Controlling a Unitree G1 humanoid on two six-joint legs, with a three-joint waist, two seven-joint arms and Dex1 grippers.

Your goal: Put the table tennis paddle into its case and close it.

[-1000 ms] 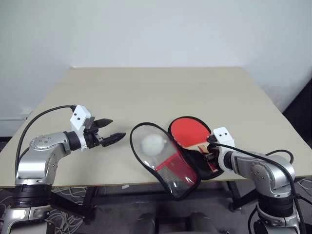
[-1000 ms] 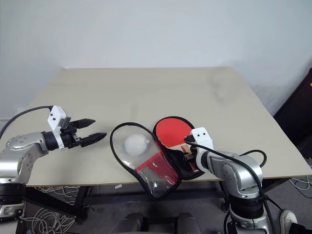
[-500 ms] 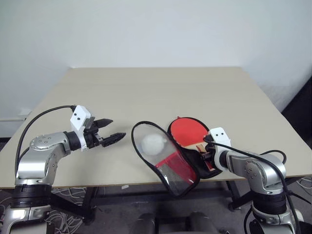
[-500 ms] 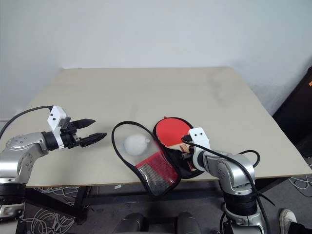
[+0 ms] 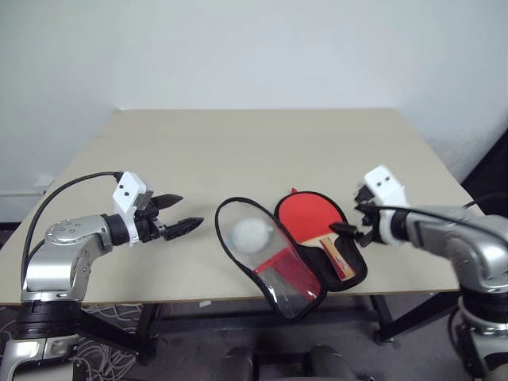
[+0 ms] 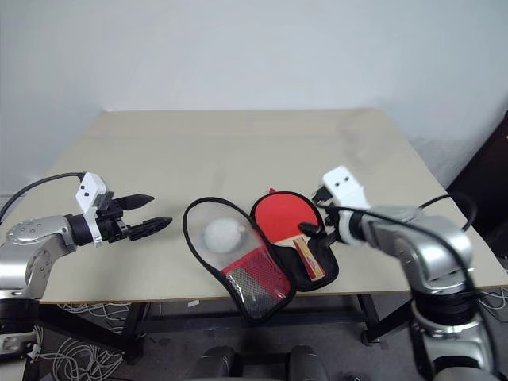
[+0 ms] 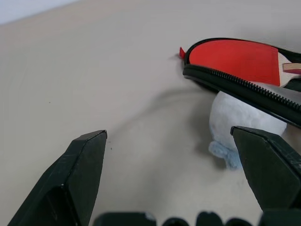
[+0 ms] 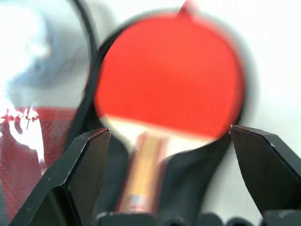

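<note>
Head views first: table (image 5: 262, 143), beige, with the case (image 5: 295, 246) lying unzipped near its front edge. The case's two halves are spread apart. The half nearer the left arm has a clear and mesh panel with a white plush toy showing through it; its narrow end reaches the table's front edge. The other half, black-lined, holds the paddle (image 5: 311, 220), red face up, with the tan handle pointing toward the front edge. The paddle lies inside the black rim of that half. The left gripper (image 5: 180, 213) hovers above the table to the left of the case, apart from it, pointing toward it, its two black fingers spread wide with nothing between them. The right gripper (image 5: 355, 227) hangs just above the right rim of the case beside the paddle's handle; its fingers are spread and grip nothing.

Left wrist view: both fingers (image 7: 75, 181) stand wide apart over bare table. Past them lie the zipped black rim of the case (image 7: 244, 89), the red paddle (image 7: 235, 59) face behind it, and the plush toy pressed under the rim.

Right wrist view: fingers (image 8: 77, 181) splayed wide, nothing held. Between them, farther off, sits the paddle (image 8: 171, 77), red face and handle, on the case's black lining (image 8: 188, 186). The mesh half lies alongside.
</note>
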